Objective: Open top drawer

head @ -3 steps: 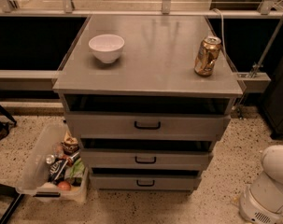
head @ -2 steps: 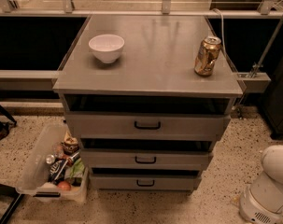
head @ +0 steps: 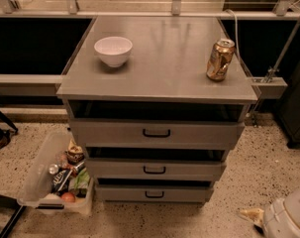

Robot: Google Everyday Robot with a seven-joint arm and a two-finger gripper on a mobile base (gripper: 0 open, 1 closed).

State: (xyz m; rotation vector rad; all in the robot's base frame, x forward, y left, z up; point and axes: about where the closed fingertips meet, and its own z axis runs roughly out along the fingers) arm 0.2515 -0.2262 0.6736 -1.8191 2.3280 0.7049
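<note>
The top drawer (head: 157,133) is the widest grey front of three in a grey cabinet, with a small black bar handle (head: 156,133) at its centre. A dark gap runs between its front and the cabinet top. Two narrower grey drawers (head: 154,170) (head: 154,194) sit below it. The gripper is partly in view. Only a white rounded part of the robot (head: 288,217) and a tan gripper finger show at the bottom right corner, low beside the cabinet and apart from the drawers.
A white bowl (head: 113,50) and a gold can (head: 220,59) stand on the cabinet top (head: 164,68). A clear plastic bin (head: 55,180) with several items sits on the speckled floor left of the cabinet. A cable and metal frame (head: 271,76) are at the right.
</note>
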